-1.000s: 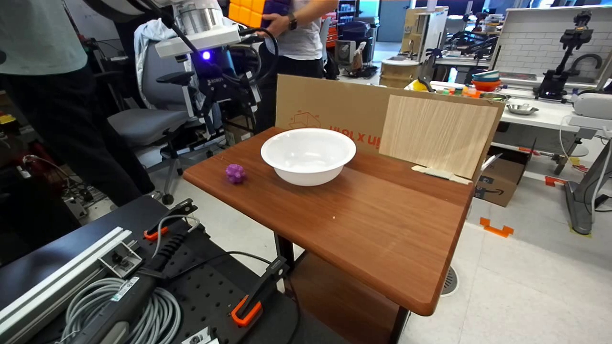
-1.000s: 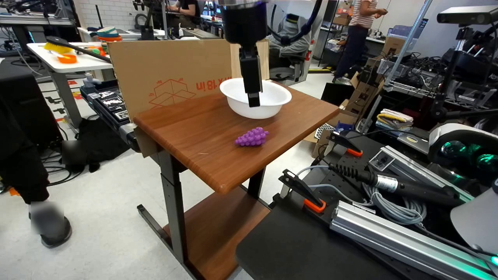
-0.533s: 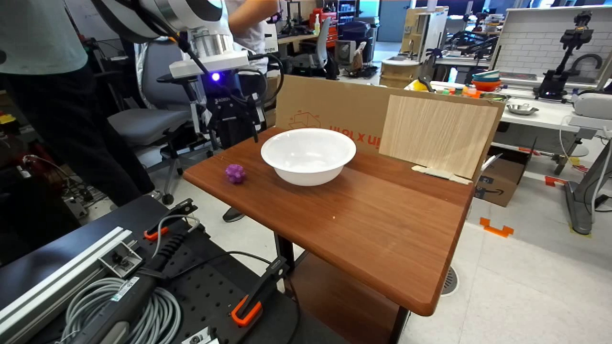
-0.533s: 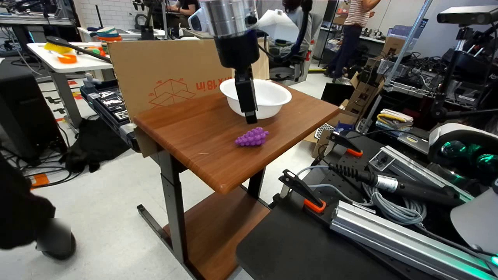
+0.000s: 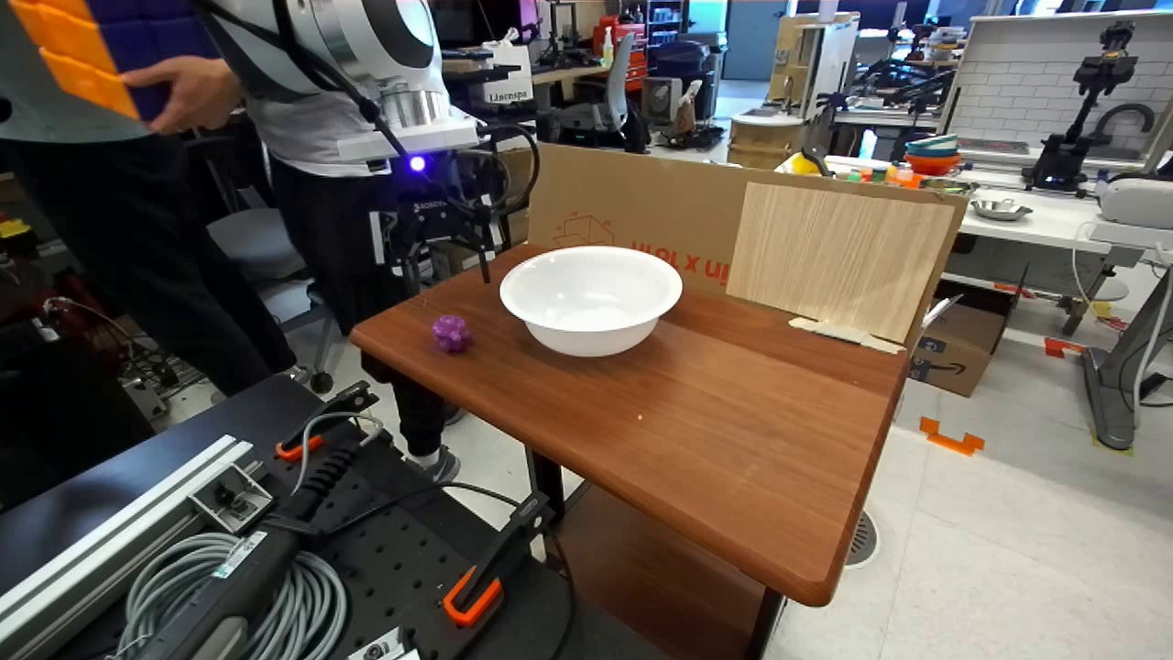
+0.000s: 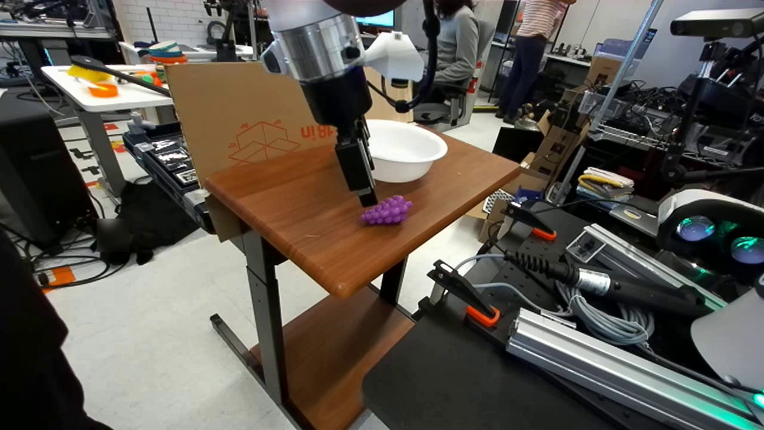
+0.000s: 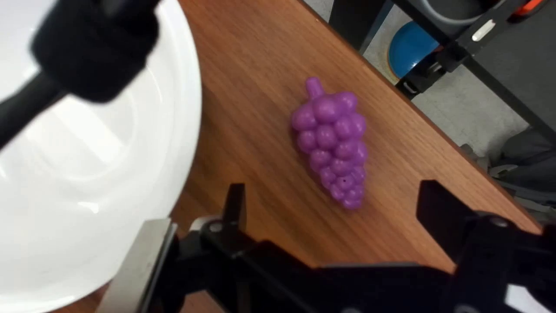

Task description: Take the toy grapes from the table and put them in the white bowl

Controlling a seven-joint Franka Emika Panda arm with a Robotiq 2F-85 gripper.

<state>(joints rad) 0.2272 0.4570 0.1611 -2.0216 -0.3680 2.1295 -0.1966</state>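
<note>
The toy grapes (image 7: 332,139), a purple lumpy cluster with a short stem, lie on the reddish-brown table (image 7: 256,87). They also show in both exterior views (image 5: 451,334) (image 6: 387,210). The wide white bowl (image 5: 591,341) stands beside them; it shows at the left of the wrist view (image 7: 189,100) and in an exterior view (image 6: 409,170), and nothing is seen in it. My gripper (image 7: 332,187) is open and empty, fingers wide apart, with the grapes' narrow end ahead of the gap. In the exterior views the gripper (image 5: 449,280) (image 6: 368,200) is above the table, close to the grapes.
A cardboard panel (image 5: 632,192) with a pale plywood board (image 5: 838,257) stands along the table's edge. A black bench (image 5: 403,532) with orange clamps and coiled cable is beside the table. A person (image 5: 321,211) stands behind the arm. The grapes lie near a table edge.
My gripper has come down and tilted, moving from in front of the bowl to close by the grapes. The grapes and bowl have not moved. A person holding an orange-and-purple cube has walked past behind.
</note>
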